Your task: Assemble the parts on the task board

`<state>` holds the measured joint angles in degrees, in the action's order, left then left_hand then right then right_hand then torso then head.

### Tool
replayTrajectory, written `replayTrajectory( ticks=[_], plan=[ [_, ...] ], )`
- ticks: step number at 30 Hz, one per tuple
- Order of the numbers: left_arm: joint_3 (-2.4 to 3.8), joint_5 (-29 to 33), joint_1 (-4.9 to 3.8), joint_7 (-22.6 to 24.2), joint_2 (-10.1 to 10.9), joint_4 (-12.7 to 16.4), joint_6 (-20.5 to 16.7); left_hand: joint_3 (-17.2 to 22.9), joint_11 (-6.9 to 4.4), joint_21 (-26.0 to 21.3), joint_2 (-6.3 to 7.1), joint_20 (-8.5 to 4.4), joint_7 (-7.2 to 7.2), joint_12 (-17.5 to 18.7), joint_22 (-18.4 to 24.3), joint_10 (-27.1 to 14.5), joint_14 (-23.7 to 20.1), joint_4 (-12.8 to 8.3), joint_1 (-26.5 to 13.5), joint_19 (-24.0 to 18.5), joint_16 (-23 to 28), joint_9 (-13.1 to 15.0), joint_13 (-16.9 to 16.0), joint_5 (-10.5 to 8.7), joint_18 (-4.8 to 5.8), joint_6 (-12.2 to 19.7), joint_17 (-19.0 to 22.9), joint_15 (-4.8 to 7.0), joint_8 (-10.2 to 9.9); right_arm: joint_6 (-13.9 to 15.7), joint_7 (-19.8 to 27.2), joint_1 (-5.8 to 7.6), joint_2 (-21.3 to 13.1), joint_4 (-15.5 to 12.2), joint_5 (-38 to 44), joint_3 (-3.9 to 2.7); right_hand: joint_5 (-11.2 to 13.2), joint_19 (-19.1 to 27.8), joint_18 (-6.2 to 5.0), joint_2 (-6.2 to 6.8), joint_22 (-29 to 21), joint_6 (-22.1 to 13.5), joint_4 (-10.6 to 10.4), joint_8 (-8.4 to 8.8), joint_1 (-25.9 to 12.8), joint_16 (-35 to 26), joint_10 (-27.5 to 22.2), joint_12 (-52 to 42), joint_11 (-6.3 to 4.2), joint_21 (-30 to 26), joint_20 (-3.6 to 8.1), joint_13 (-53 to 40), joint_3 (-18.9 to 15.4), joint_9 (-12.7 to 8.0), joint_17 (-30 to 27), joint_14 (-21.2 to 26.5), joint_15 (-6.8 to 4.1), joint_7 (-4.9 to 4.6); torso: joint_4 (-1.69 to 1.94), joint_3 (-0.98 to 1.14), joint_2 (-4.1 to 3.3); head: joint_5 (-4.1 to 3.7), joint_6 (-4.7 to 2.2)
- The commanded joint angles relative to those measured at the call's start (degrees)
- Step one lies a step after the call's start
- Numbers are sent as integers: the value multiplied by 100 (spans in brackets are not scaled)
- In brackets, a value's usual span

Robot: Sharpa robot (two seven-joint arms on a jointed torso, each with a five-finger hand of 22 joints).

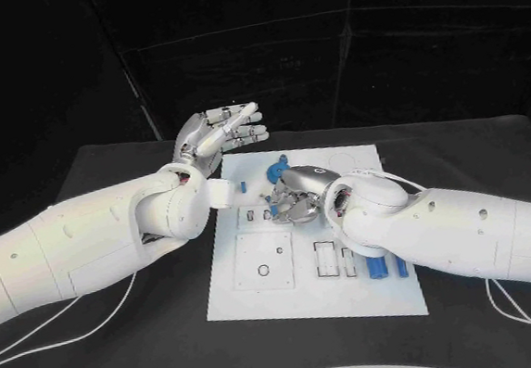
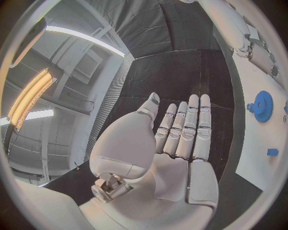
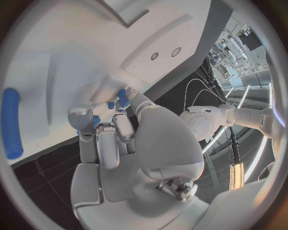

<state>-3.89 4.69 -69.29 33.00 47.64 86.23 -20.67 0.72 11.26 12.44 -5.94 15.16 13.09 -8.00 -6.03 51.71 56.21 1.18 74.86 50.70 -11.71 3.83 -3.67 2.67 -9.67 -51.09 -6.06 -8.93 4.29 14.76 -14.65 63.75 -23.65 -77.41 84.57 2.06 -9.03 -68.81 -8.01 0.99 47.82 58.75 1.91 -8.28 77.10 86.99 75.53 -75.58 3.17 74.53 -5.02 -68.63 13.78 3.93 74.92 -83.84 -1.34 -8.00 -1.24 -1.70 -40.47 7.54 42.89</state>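
The little blue part (image 3: 122,98) pinched in my right hand (image 1: 297,196) over the white task board (image 1: 362,287) looks hard, light and slippery, so I'd grip its sides, while my left hand (image 1: 218,133) floats wide open above the bench (image 1: 117,365).

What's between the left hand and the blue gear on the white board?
Nothing: in the left wrist view, only bare black table and white task board separate the open left hand from the blue toothed gear.
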Motion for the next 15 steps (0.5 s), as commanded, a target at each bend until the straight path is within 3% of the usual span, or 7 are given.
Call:
replayTrajectory(
  ticks=[1, 15],
  plan=[
    [4, -2, -10, 48, 1, 4, 55, 13, 16, -31, -12, -8, 93, 2, 8, 36, 41, -21, 25, 40, 27, -4, 4, 16, -65, -49, 8, -3, 7, -243, -109, -32, -12, 9, 53, 31, -22, 43, 45, 38, -18, -24, 17, 33, -58, -27, -43, 42, 7, -40, -16, 16, -5, -9, 671, -441, 36, -19, -4, 1, 0, 3, 1],
    [4, -2, -10, 39, 5, 3, 62, 13, 16, -31, -12, -8, 93, 2, 8, 36, 41, -21, 25, 40, 27, -4, 4, 16, -65, -49, 8, -3, 7, -101, -115, -33, -15, 19, 80, 31, -178, 129, 18, 187, -182, -242, -29, 128, -264, -70, -192, 168, 62, -113, -56, 187, -73, -23, 574, -419, 82, -82, -3, 1, 0, -2, -4]
  ],
)
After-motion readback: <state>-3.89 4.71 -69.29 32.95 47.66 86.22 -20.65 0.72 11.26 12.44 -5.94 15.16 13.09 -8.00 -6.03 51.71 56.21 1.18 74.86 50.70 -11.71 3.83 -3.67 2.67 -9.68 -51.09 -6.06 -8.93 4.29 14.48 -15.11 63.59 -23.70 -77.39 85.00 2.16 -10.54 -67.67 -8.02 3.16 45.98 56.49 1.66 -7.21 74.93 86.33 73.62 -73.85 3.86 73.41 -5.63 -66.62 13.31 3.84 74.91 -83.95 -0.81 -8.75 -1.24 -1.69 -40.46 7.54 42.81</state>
